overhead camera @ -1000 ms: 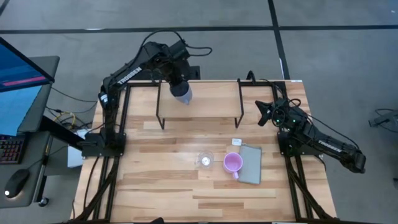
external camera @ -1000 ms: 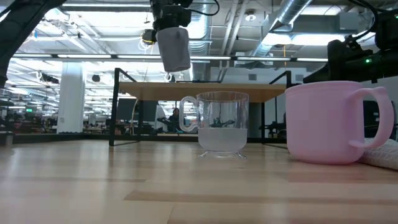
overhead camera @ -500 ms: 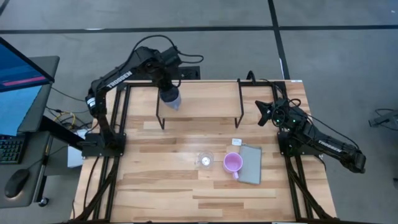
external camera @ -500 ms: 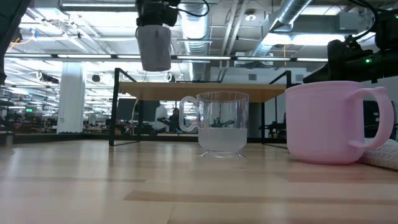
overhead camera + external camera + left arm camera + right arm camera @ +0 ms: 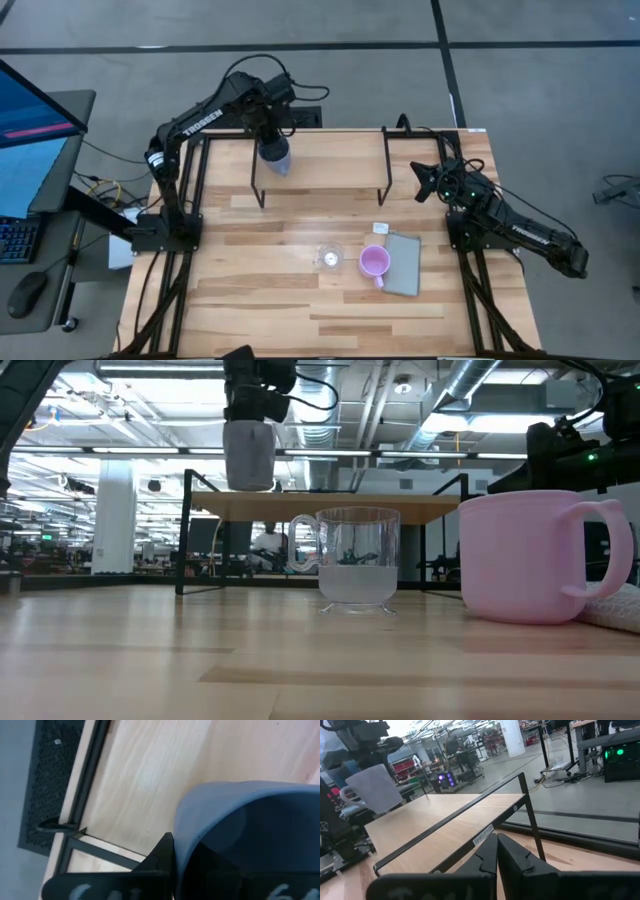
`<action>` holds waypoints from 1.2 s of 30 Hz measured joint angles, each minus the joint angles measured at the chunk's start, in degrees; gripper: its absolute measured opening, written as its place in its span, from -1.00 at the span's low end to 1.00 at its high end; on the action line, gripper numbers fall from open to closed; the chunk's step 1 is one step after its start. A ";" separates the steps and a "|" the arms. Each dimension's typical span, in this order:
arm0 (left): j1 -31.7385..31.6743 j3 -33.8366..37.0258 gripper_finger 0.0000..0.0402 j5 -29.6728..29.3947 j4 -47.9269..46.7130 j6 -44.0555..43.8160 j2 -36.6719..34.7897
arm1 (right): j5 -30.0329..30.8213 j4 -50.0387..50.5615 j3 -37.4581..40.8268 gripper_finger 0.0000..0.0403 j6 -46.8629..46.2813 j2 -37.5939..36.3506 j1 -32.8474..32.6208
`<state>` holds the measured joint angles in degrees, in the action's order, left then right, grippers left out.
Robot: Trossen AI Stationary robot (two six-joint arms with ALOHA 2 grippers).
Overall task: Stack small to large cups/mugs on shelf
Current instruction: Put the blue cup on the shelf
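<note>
My left gripper [image 5: 270, 135] is shut on the blue-grey mug [image 5: 275, 157] over the left part of the shelf [image 5: 330, 160]. In the low view the mug [image 5: 249, 455] hangs just above the shelf board [image 5: 330, 507]. The clear glass cup [image 5: 329, 257] and the pink mug [image 5: 374, 262] stand on the tabletop nearer the front. Both also show in the low view, the glass cup [image 5: 355, 560] left of the pink mug [image 5: 535, 555]. My right gripper [image 5: 496, 847] is shut and empty at the shelf's right end [image 5: 430, 180]. My left gripper holds the blue-grey mug from above, fingers pointing down. One finger [image 5: 160, 857] lies against the outside of the mug's wall [image 5: 200, 825]. The other is lost in the dark next to the wall, seemingly inside the mug. The mug hangs upright below the gripper.
A flat grey pad [image 5: 403, 263] lies right of the pink mug, and a small white tag [image 5: 380, 228] lies behind it. The shelf's black legs [image 5: 258, 185] stand on the far half of the table. The shelf's middle and right are bare.
My left gripper has carried the blue-grey mug along the shelf toward the table's left edge, then down a little. The mug, tilted a second ago, now hangs upright, closer to the shelf board.
</note>
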<state>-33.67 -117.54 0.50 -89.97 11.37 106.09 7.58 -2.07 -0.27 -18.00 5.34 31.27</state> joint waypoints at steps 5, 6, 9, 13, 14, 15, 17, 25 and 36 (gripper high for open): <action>-0.46 1.72 -0.98 0.38 -0.05 0.71 -0.06 | 0.02 0.00 0.01 -0.84 0.00 0.00 0.00; -0.46 2.32 -0.98 0.33 0.00 0.88 -0.02 | 0.02 0.00 0.00 -0.84 0.00 0.00 0.00; -0.44 3.34 -0.98 -0.23 -0.08 0.92 -0.02 | 0.02 0.00 0.00 -0.84 0.00 0.00 0.00; -0.52 3.45 -0.98 -0.34 0.03 1.36 -0.02 | 0.02 0.00 0.00 -0.84 0.00 0.00 0.00; -0.59 3.45 -0.98 -0.43 -0.05 1.34 -0.02 | 0.02 0.00 0.00 -0.84 0.00 0.00 0.00; -0.61 3.45 -0.98 -0.53 -0.05 1.33 -0.02 | 0.02 0.00 0.00 -0.84 0.00 0.00 0.00; -0.61 3.45 -0.98 -0.50 0.00 1.29 0.04 | 0.02 0.00 0.00 -0.84 0.00 0.00 0.00; -0.47 3.15 -0.98 1.41 0.15 1.55 2.81 | 0.02 0.00 0.00 -0.84 0.00 -0.02 0.00; -0.61 3.50 -0.82 0.95 -0.30 2.27 3.47 | 0.02 0.00 0.02 -0.84 0.18 -0.02 0.00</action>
<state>-34.28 -114.04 1.45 -90.27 13.64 109.56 7.60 -2.07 -0.25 -17.82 5.32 31.27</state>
